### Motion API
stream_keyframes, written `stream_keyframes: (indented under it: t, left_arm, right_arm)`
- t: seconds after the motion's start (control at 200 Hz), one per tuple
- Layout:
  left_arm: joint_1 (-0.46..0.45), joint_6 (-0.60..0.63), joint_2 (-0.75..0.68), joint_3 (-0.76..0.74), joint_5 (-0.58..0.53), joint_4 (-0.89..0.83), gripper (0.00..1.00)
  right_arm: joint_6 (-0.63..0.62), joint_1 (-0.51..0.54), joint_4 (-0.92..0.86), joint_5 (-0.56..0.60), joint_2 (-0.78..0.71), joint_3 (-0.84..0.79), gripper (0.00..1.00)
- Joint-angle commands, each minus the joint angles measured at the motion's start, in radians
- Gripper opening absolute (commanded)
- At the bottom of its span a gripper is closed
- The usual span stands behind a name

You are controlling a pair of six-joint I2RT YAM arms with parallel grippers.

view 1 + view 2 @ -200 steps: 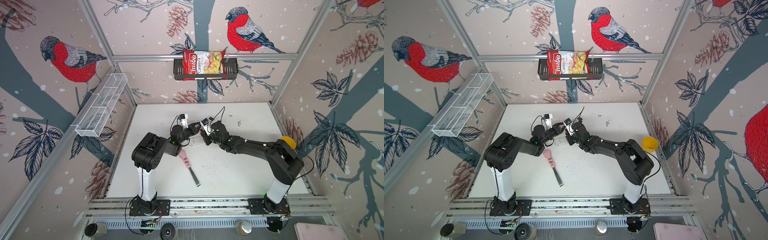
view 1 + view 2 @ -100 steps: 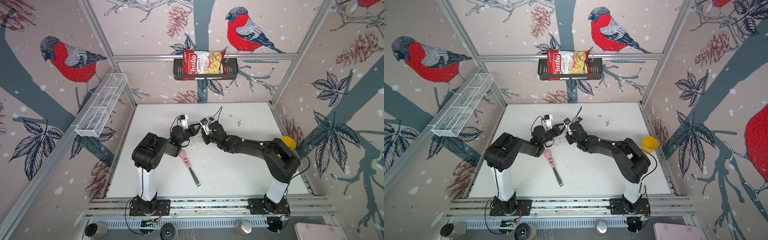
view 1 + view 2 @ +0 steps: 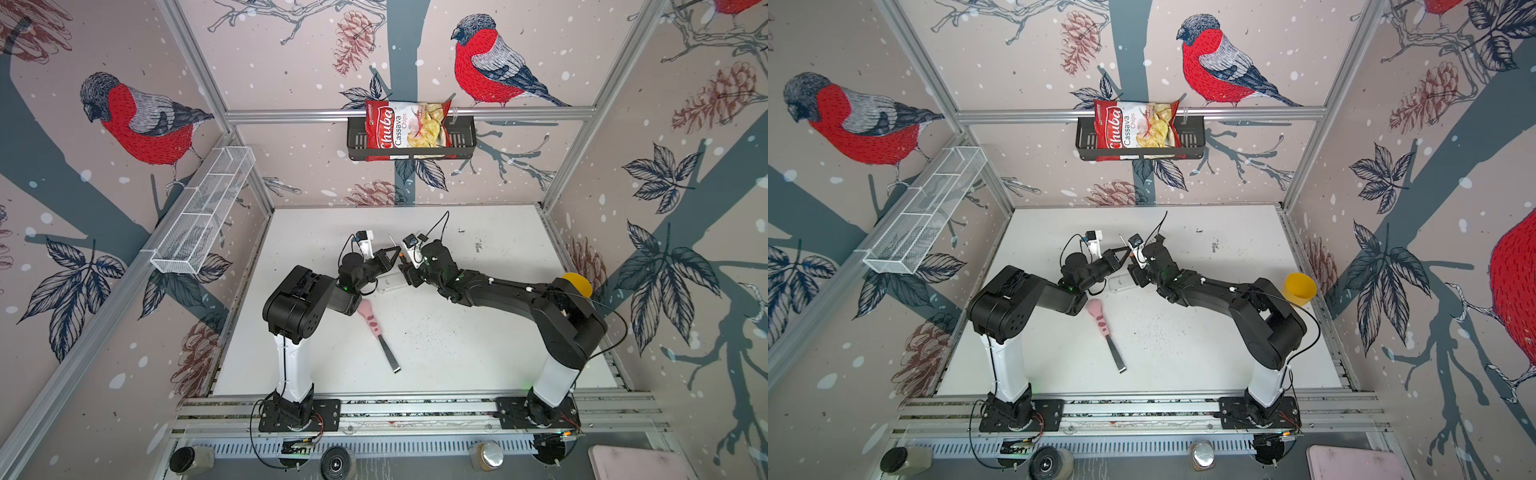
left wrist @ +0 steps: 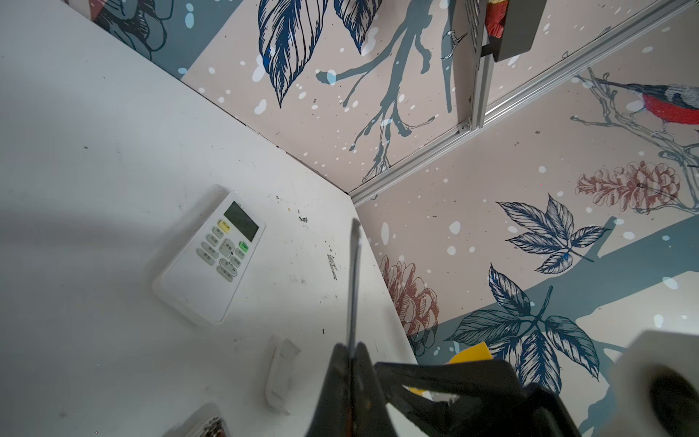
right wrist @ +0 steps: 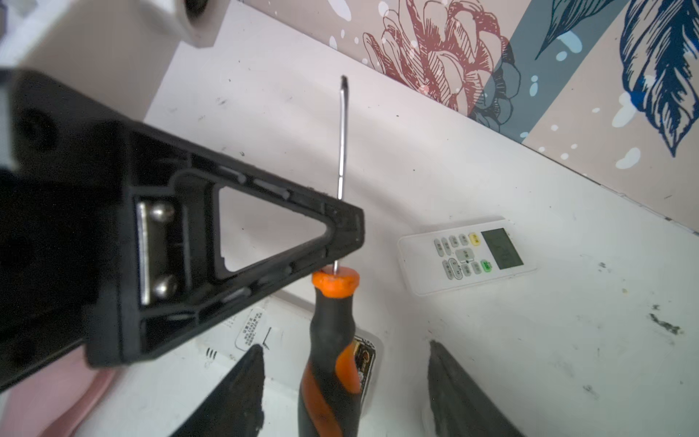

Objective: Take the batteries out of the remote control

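Note:
A white remote control [image 3: 390, 283] lies back-up on the table under both grippers. Its open compartment shows the dark, gold-ended batteries [image 5: 365, 359], partly hidden behind a screwdriver. The loose white battery cover [image 4: 281, 372] lies beside it. The orange-and-black screwdriver [image 5: 333, 340] hangs above the remote. My left gripper [image 4: 350, 346] is shut on its metal shaft [image 4: 353, 283]. My right gripper [image 5: 345, 346] stands open, its fingers [image 5: 249, 378] wide apart on either side of the handle and not touching it. In both top views the two grippers [image 3: 395, 251] [image 3: 1133, 272] meet at mid-table.
A second white remote [image 5: 469, 257] lies face-up farther back. A pink-handled tool [image 3: 376, 326] lies in front of the left arm. A yellow cup [image 3: 575, 282] stands at the right edge. A wire basket [image 3: 203, 212] and a chip-bag shelf [image 3: 411, 133] hang on the walls.
The left gripper has shut on the screwdriver's shaft. The right gripper's jaws have then opened off the handle. Both arms have stayed close together at mid-table.

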Motion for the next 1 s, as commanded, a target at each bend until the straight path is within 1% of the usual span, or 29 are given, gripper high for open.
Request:
stream_keyframes:
  t: [0.0, 0.065, 0.155, 0.21, 0.26, 0.42, 0.505, 0.705, 0.82, 0.996]
  left_arm:
    - [0.001, -0.023, -0.024, -0.002, -0.014, 0.099, 0.0]
    - [0.002, -0.034, -0.039, 0.001, -0.027, 0.109, 0.0]
    - [-0.003, -0.055, -0.056, 0.011, -0.052, 0.118, 0.0]
    - [-0.008, -0.068, -0.063, 0.025, -0.07, 0.124, 0.0]
    - [-0.016, -0.081, -0.062, 0.039, -0.089, 0.139, 0.0]
    - [-0.048, -0.166, -0.014, 0.082, -0.151, 0.274, 0.0]
    - [-0.063, -0.182, 0.004, 0.089, -0.186, 0.336, 0.0]
    - [-0.08, -0.231, 0.003, 0.047, -0.253, 0.402, 0.0]
    - [-0.088, -0.268, -0.01, 0.022, -0.287, 0.401, 0.0]
    - [-0.11, -0.288, -0.029, -0.001, -0.344, 0.355, 0.0]
  right_arm:
    - [0.109, -0.062, 0.108, -0.19, -0.066, -0.048, 0.72]
    - [0.181, -0.131, 0.181, -0.323, -0.112, -0.103, 0.74]
    - [0.299, -0.222, 0.331, -0.497, -0.153, -0.176, 0.75]
    - [0.352, -0.257, 0.406, -0.567, -0.161, -0.202, 0.76]
    - [0.379, -0.269, 0.452, -0.605, -0.162, -0.212, 0.76]
    - [0.463, -0.283, 0.607, -0.684, -0.14, -0.229, 0.77]
    - [0.521, -0.289, 0.7, -0.718, -0.11, -0.228, 0.78]
    - [0.605, -0.28, 0.833, -0.744, -0.015, -0.194, 0.78]
    - [0.631, -0.269, 0.877, -0.747, 0.029, -0.177, 0.77]
    - [0.636, -0.245, 0.882, -0.736, 0.076, -0.144, 0.76]
